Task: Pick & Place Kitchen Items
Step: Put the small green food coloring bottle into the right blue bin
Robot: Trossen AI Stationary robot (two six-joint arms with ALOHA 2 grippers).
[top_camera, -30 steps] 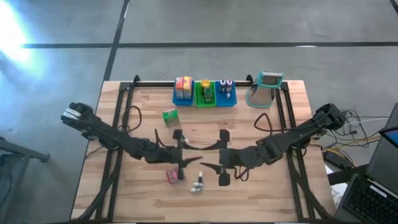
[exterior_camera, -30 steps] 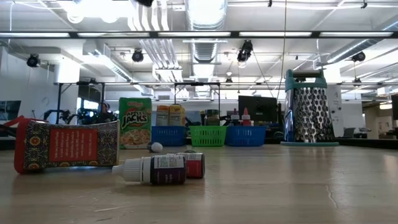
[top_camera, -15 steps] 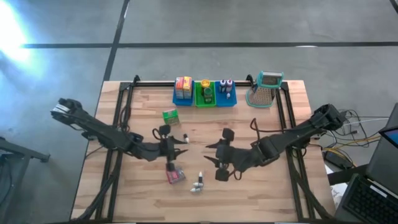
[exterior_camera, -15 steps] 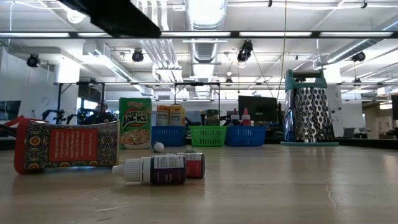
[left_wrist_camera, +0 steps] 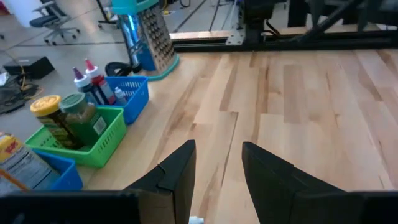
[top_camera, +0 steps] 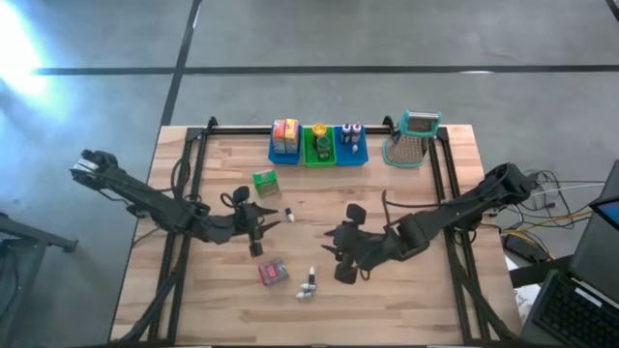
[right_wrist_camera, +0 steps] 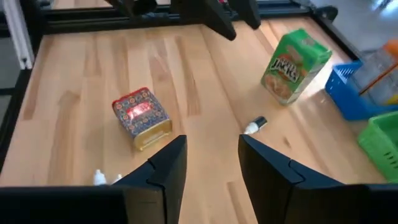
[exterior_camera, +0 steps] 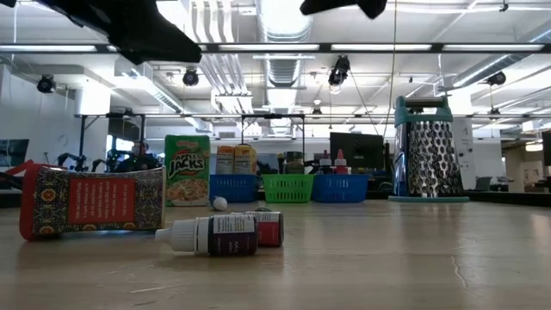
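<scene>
— Three bins, is that right, along the far edge of the wooden table?

— Yes. Going left to right: a blue bin with yellow-red boxes, a green bin with two jars, and another blue bin with small bottles. Past them stands one metal grater with a teal handle.

— And the room?

— Grey concrete floor around the table; the low view shows ceiling ducts and strip lights, and a laptop sits off the table's right side.

— What's loose on the wood?

— One green cereal box near the bins, one tiny white bottle just right of it, one pink-red packet nearer the front, and three small bottles lying together to its right, one of them purple-labelled.

— The arms?

— The left gripper hangs above the wood between the cereal box and the packet, fingers apart, nothing in them. The right gripper hovers right of the grouped bottles, its fingers spread too, carrying nothing.
</scene>
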